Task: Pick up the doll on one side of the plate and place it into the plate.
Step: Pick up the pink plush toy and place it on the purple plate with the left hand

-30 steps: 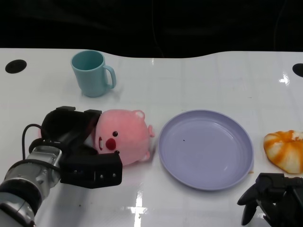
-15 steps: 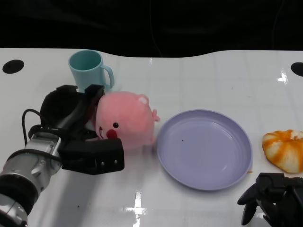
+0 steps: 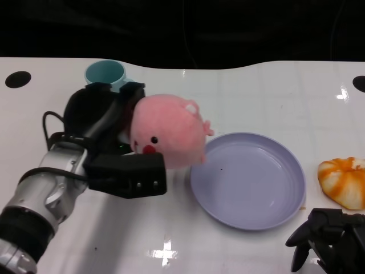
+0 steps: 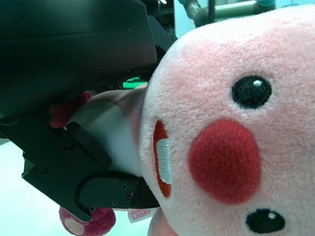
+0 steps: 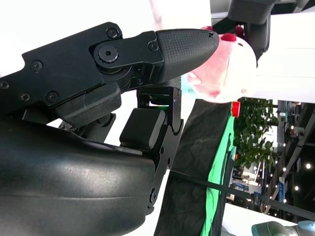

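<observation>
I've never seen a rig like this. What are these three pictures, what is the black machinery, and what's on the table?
This is a humanoid robot at a white table. The head view looks down from its head; the other two come from cameras at its wrists. The black left hand holds a round pink plush doll, lifted beside the lavender plastic plate. The left wrist view shows the doll's face close up. The right hand rests at the lower right, holding nothing. A teal mug and an orange-and-white bun-like item also sit there.
</observation>
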